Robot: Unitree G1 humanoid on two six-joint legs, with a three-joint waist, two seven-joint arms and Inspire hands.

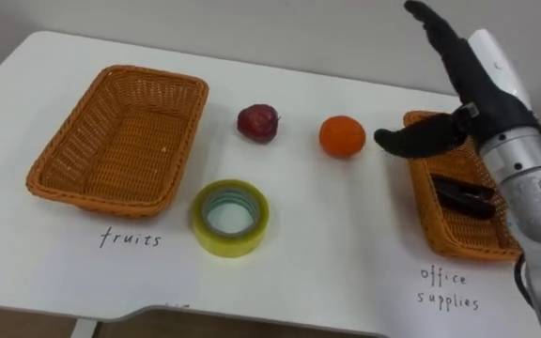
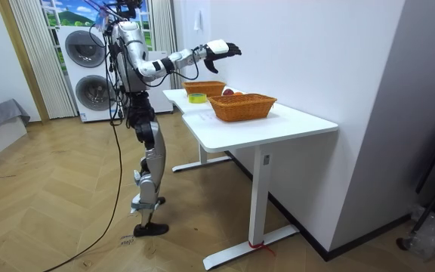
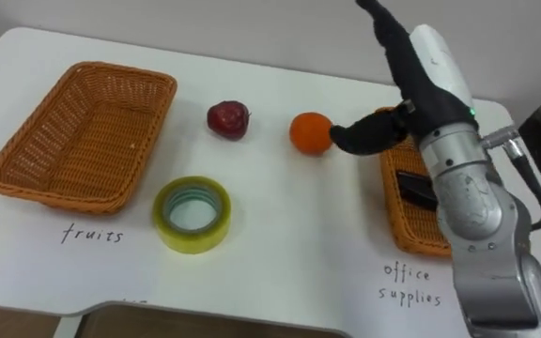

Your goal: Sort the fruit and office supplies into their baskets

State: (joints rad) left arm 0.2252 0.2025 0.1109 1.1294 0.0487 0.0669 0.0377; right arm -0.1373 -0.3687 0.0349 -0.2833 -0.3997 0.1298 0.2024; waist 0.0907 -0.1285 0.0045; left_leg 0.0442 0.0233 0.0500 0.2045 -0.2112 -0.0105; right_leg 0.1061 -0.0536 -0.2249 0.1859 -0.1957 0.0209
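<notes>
Fruits basket: empty, at the left end of the table.
Office supplies basket: right end, a dark item inside.
Right hand: raised above that basket, fingers straight and spread, holding nothing.
Tape roll: lying flat, front centre.
Orange: just left of the thumb, so nearest this hand.
Apple: further left.

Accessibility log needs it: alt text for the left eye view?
The right hand, open, is raised by the office basket, which holds a dark item. On the white table: orange, apple, tape roll, fruit basket.
</notes>
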